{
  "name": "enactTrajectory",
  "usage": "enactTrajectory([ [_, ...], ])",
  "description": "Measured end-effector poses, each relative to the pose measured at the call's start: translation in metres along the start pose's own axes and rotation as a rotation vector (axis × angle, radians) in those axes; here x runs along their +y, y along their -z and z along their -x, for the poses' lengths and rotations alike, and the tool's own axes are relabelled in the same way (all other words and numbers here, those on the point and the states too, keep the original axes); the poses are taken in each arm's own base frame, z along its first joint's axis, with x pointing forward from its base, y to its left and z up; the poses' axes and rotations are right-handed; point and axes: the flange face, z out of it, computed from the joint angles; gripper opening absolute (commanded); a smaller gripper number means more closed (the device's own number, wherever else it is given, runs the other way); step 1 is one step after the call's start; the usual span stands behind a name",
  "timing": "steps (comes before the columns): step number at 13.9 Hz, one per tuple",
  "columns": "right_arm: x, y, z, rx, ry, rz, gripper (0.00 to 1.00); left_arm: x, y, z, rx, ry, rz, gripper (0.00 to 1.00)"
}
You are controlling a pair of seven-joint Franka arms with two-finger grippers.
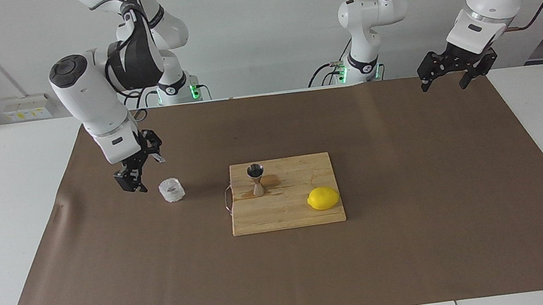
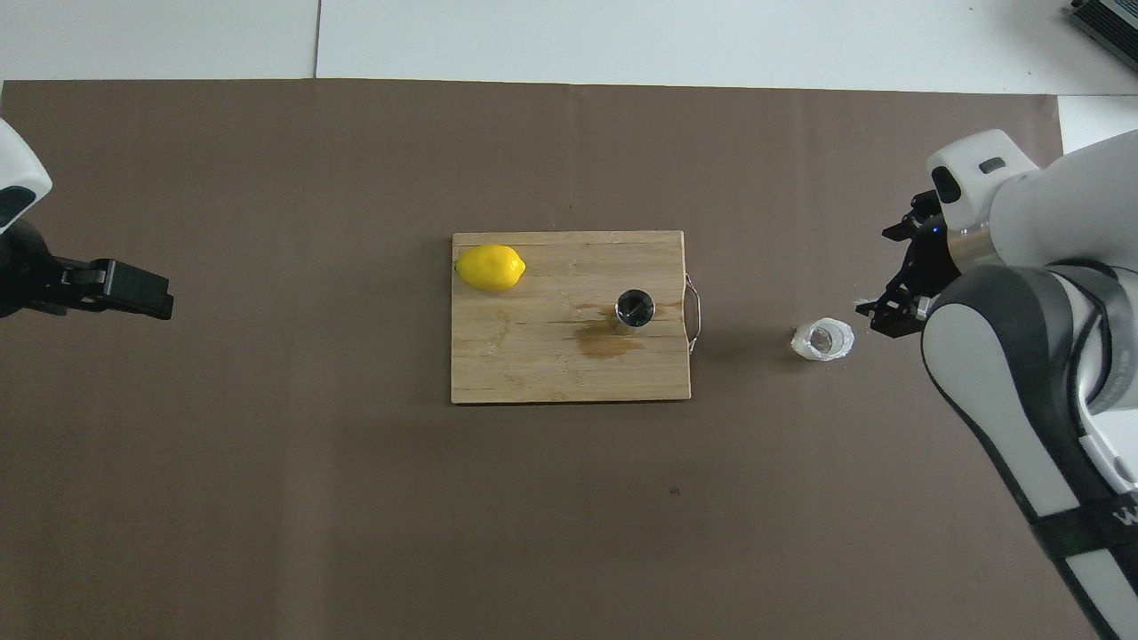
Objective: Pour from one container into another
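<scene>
My right gripper [image 1: 142,174] is wide open, holding nothing, up over the brown mat [image 1: 417,238] just beside the glass cup [image 1: 172,189]. The cup is small, clear and frosty, standing upright, mouth up. The shiny jigger [image 1: 256,179] stands upright on the wooden board [image 1: 284,213], near a wet spot [image 2: 605,342] and a lemon [image 1: 323,198]. My left gripper [image 1: 451,77] waits open.

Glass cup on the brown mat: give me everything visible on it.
The small squat clear glass cup has frosty, faceted walls and an open mouth facing up. It stands upright on the brown paper mat, off the wooden cutting board, toward the right arm's end of the table. Nothing touches it: the right gripper, open, hangs just beside it with a visible gap. Any contents cannot be told.
</scene>
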Motion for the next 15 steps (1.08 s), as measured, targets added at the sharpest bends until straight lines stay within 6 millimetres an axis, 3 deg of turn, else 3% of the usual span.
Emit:
enactTrajectory([
  [8, -0.016, 0.058, -0.003, 0.055, -0.548, 0.080, 1.00, 0.000, 0.000, 0.000, 0.000, 0.000, 0.000, 1.00],
  [15, -0.029, 0.121, 0.001, 0.038, -1.053, 0.064, 1.00, 0.000, 0.000, 0.000, 0.000, 0.000, 0.000, 1.00],
])
